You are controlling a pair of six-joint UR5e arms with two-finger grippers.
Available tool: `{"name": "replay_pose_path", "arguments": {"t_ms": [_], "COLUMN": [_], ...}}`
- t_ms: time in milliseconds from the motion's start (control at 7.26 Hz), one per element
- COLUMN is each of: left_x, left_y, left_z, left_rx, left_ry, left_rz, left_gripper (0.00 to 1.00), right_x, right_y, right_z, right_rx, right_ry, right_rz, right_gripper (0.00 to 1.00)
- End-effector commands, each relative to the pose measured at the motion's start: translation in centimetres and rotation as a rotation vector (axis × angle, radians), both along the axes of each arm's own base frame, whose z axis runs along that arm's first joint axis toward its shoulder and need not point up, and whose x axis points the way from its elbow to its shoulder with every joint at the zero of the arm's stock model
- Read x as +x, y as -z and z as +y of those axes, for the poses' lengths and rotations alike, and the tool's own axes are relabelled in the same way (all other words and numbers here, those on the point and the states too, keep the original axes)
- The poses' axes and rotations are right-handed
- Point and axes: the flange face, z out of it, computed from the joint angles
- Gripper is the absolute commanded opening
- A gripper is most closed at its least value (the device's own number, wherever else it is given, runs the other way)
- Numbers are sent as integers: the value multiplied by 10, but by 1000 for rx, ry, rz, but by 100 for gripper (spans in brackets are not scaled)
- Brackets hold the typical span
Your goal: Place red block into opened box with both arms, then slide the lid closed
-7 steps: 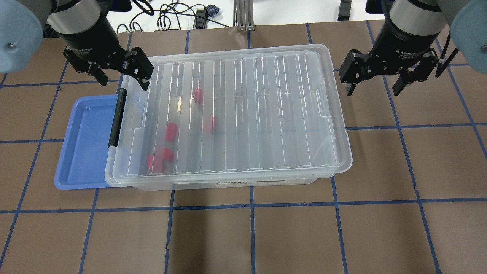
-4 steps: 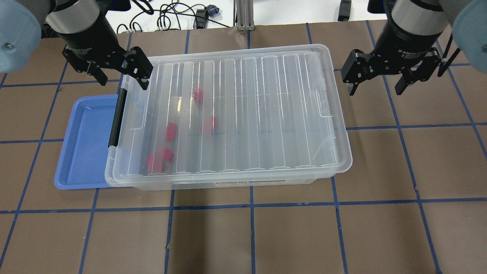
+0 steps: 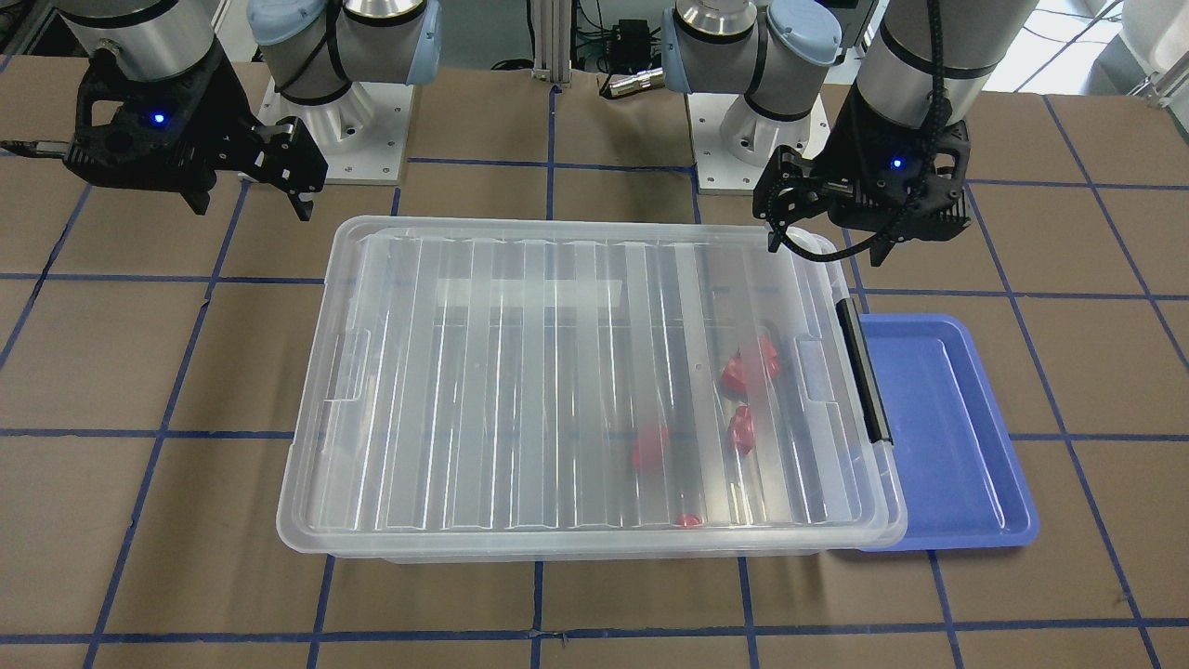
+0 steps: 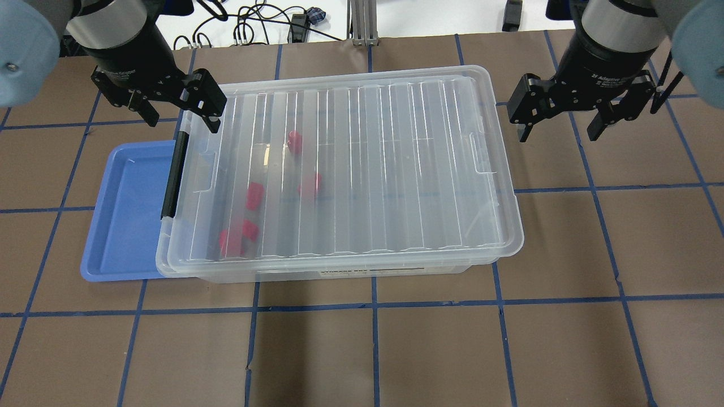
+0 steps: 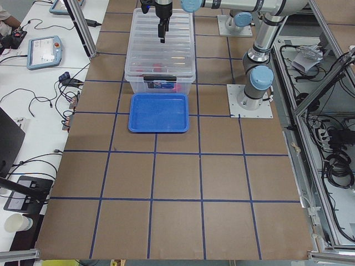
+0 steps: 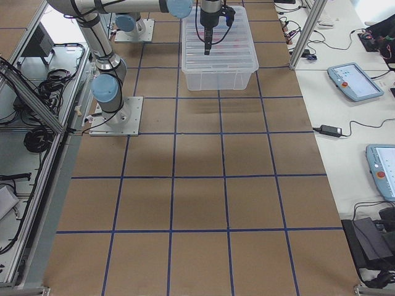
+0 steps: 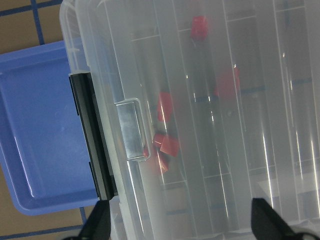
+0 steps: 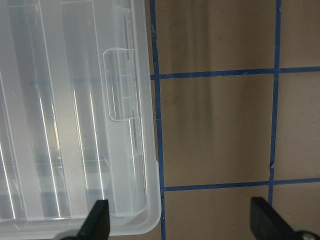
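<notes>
The clear box (image 4: 339, 275) stands mid-table with the ribbed lid (image 4: 367, 169) lying flat over its whole top. Several red blocks (image 4: 254, 195) lie inside near the latch end, seen through the lid (image 3: 520, 372) and in the left wrist view (image 7: 165, 106). My left gripper (image 4: 182, 121) hovers open above the box's far corner by the black latch (image 4: 172, 175), holding nothing. My right gripper (image 4: 557, 135) hangs open over bare table just past the box's other short end, apart from the lid. The front view shows both grippers, left (image 3: 822, 251) and right (image 3: 251, 209), held above the table.
A shallow blue tray (image 4: 124, 215) lies against the latch end of the box, partly under it. Brown table paper with blue tape lines (image 4: 373, 305) surrounds the box. Cables and a metal post (image 4: 362, 22) sit beyond the far table edge.
Both grippers are still in the same place and stay open. Lid, box and red blocks have not moved.
</notes>
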Motion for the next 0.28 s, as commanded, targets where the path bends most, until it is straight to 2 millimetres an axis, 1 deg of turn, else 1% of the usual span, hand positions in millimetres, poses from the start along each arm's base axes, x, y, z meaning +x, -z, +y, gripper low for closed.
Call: {"name": "replay_pose_path", "arguments": {"t_ms": [0,138], "left_x": [-1,-1], "left_y": [2,-2], "left_z": [-2,3], "left_rx": [5,-7], "left_ry": [5,6], "left_rz": [3,0], "left_gripper": [100,100], "right_x": [0,0], "right_y": [-1,0], "right_z": [0,0], "right_rx": [-5,-1], "right_ry": [1,-5], "right_rz": [0,0], "right_gripper": [100,100]}}
